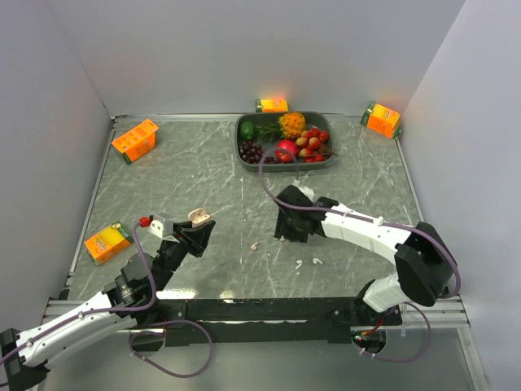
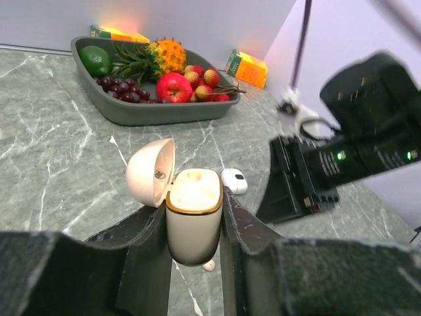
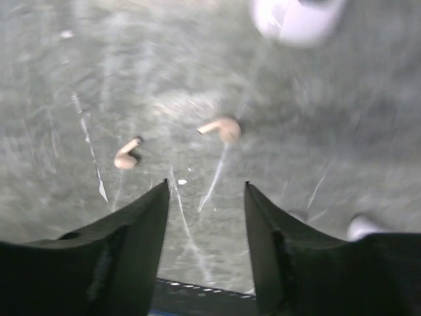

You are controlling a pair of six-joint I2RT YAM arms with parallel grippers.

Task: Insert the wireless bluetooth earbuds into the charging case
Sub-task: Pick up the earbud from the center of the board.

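The left gripper [image 2: 193, 209] is closed tight on the charging case [image 2: 194, 227], with a dark finger pressed to each side. The case sits upright at the lower centre of the left wrist view. Its hinged lid [image 2: 151, 172] is swung open to the left. One of the earbuds [image 2: 234, 180] lies on the marble table [image 2: 52, 151] just right of the case.

In the right wrist view, the right gripper [image 3: 205, 187] has its jaws well apart and holds nothing. Two blurred earbuds [image 3: 222, 128] lie on the table beyond its fingertips.

From above, four earbuds [image 1: 299, 263] lie scattered below centre, near the right gripper. A fruit tray [image 1: 244, 155] sits at upper centre, and orange juice cartons [image 1: 135, 138] stand along the table's edges.
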